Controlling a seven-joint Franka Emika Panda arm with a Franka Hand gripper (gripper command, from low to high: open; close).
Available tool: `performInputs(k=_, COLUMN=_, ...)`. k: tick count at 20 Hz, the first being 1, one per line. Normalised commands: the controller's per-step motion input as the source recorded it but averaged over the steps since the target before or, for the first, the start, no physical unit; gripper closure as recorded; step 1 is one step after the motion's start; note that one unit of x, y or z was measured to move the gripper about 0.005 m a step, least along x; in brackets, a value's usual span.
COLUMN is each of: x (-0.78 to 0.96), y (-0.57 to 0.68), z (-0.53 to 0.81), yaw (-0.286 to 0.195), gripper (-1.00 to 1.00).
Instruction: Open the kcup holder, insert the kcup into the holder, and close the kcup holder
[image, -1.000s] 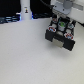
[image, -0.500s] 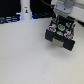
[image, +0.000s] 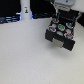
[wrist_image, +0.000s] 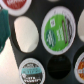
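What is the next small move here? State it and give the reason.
Probably raise the gripper straight up, clear of the tray. The wrist view shows the kcup apparently seated in a round slot of the kcup holder, whose tray stands pulled out beneath the gripper. Closing comes after that. Whether the gripper is open cannot be told.

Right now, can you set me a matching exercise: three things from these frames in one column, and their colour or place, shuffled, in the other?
Things:
1. kcup holder
2. bottle-shaped object
3. green-lidded pod

Descriptions:
A. white, at the exterior view's left
B. lying in the black tray among other pods
C. black, at the exterior view's right

Pairs: 1-C, 2-A, 3-B
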Motion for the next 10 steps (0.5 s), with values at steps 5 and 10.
performInputs(k=5, x=0.53, y=-0.53, z=0.12, yaw=0.043, gripper=-1.00)
performInputs(k=10, x=0.60, y=-0.45, z=0.05, yaw=0.036, gripper=-1.00)
